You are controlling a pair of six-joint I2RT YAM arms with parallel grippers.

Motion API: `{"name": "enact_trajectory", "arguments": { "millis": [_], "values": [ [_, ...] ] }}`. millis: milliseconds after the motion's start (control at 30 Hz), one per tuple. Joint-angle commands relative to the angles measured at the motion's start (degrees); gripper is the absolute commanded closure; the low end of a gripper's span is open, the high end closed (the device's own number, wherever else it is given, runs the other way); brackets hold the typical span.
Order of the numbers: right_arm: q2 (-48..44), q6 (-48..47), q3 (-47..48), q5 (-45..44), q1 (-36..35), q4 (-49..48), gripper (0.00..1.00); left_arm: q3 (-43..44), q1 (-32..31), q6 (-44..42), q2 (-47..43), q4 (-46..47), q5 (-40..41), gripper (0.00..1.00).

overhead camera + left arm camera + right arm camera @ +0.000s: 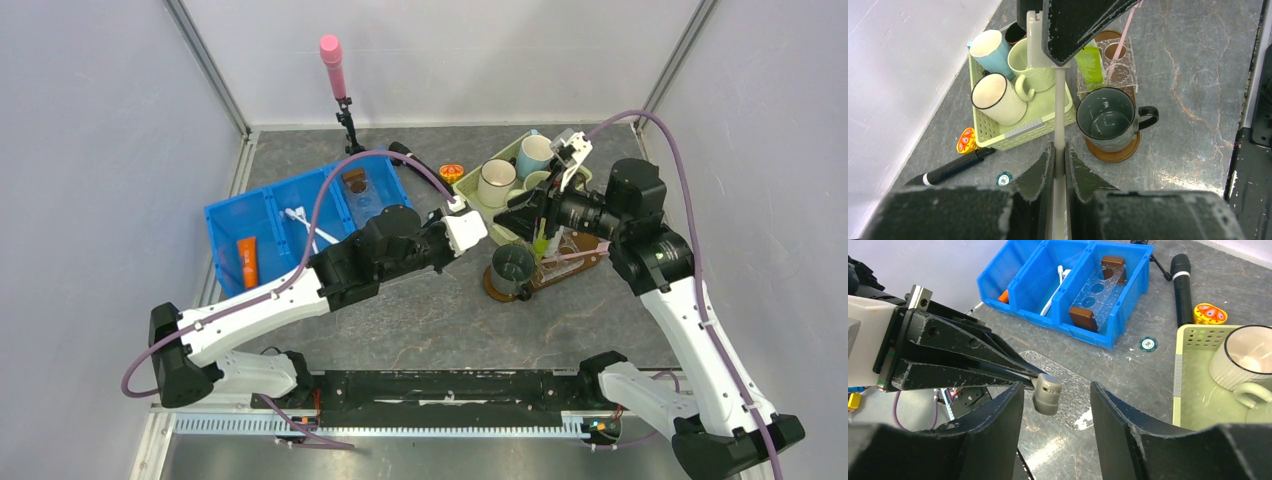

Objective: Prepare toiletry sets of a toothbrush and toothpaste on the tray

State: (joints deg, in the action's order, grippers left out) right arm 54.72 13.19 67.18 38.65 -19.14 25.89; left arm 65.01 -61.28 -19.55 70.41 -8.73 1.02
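So far one green tube [1090, 62] and pink toothbrush [1123, 35] stand on the tray [1113, 155]; the left gripper [1059, 150] pinches a pale toothbrush [1060, 110], not yet delivered, and the right gripper [1057, 387] is open around its end.

tray [1122, 154] partly under mug [1108, 120] (l cam)

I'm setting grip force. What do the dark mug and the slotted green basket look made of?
The dark mug looks like glazed ceramic: glossy reflections inside, thick rim. The green basket looks like moulded matte plastic: thin slotted walls, even colour. Both are guesses.
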Motion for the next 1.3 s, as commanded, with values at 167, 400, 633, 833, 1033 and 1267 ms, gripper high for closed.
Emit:
{"name": "enact_trajectory", "arguments": {
  "millis": [167, 400, 633, 833, 1033, 1267],
  "values": [
    [0.7, 0.1, 0.3, 3.4, -0.6, -2.0, 0.54, 2.4, -0.4, -2.2, 1.8, 5.4, 1.3, 0.98],
    [1.0, -1.2, 0.5, 3.4, -0.6, -0.7, 0.61, 1.6, -0.4, -2.5, 2.0, 7.3, 2.4, 0.98],
    [1.4, -2.7, 1.1, 3.1, -0.5, 0.8, 0.75, 1.3, -0.4, -3.2, 1.8, 7.2, 2.7, 0.98],
    [1.4, -3.0, 1.3, 2.6, -0.5, 0.7, 1.0, 0.7, -0.5, -2.6, 2.0, 7.3, 2.1, 0.88],
    [0.1, -4.9, 1.2, 0.3, -0.5, 0.7, 1.0, 0.3, -0.4, -1.0, 1.9, 7.1, 4.3, 0.34],
    [-3.9, -8.0, 1.8, -8.4, -0.5, 3.3, 1.0, -2.0, -0.3, 4.1, 0.0, 7.4, 11.9, 0.0]
  ]
}}
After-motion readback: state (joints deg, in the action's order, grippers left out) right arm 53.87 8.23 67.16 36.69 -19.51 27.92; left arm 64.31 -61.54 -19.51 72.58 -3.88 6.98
